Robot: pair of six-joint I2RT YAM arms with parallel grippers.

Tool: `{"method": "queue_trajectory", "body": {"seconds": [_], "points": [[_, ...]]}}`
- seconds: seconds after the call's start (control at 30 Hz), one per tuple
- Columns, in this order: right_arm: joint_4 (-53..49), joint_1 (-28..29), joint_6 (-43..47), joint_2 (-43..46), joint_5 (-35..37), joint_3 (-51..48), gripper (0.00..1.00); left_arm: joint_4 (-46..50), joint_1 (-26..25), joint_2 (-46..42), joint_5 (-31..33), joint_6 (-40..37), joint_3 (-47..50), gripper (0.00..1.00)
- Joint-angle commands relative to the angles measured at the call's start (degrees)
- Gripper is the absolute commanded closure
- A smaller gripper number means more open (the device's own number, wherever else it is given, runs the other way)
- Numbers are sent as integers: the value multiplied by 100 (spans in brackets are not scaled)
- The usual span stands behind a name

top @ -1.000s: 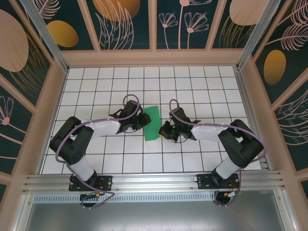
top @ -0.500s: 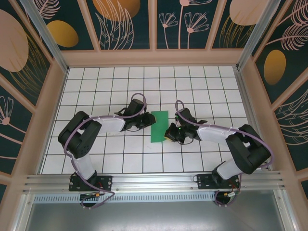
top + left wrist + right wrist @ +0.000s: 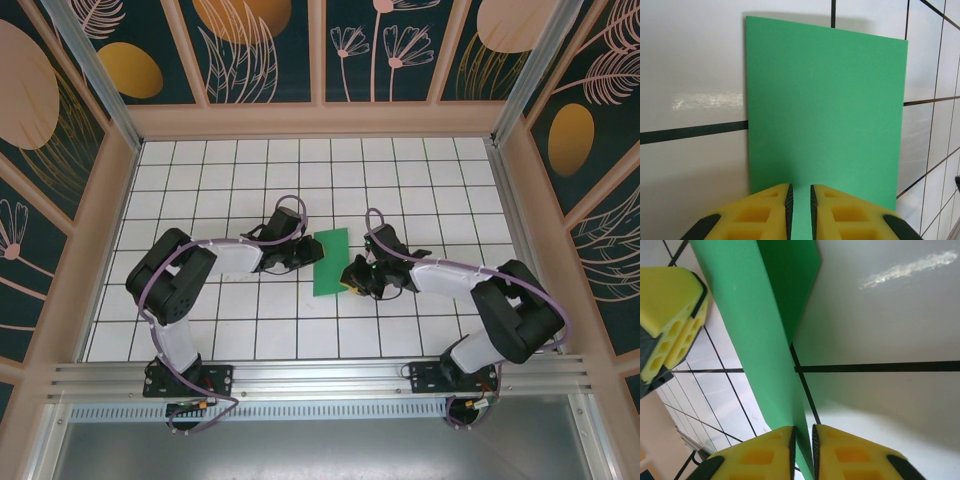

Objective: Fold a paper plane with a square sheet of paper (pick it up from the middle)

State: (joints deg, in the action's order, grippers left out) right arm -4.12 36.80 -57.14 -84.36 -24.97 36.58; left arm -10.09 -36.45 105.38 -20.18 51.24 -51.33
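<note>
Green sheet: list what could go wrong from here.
1. In the right wrist view the folded green sheet seems to have its top layer raised off the table. If the right gripper doesn't grip it, the fold may spring open.
2. The left gripper sits at the opposite edge, so any pull from either side could skew or tear it.

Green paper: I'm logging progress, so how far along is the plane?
Done: the green sheet looks folded in half, two layers showing at the right wrist. In hand: left gripper and right gripper are part open at opposite edges. Remaining: nose and wing folds; no dart shape yet.
</note>
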Motion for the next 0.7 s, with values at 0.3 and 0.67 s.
{"method": "queue_trajectory", "body": {"seconds": [0.3, 0.67], "points": [[464, -24, -311, -221, -359, 163, 94, 203, -76, 267, -6, -136, -88, 81], [427, -35, -84, -1076, -251, 989, 93, 342, -75, 152, -6, -202, -175, 82]]}}
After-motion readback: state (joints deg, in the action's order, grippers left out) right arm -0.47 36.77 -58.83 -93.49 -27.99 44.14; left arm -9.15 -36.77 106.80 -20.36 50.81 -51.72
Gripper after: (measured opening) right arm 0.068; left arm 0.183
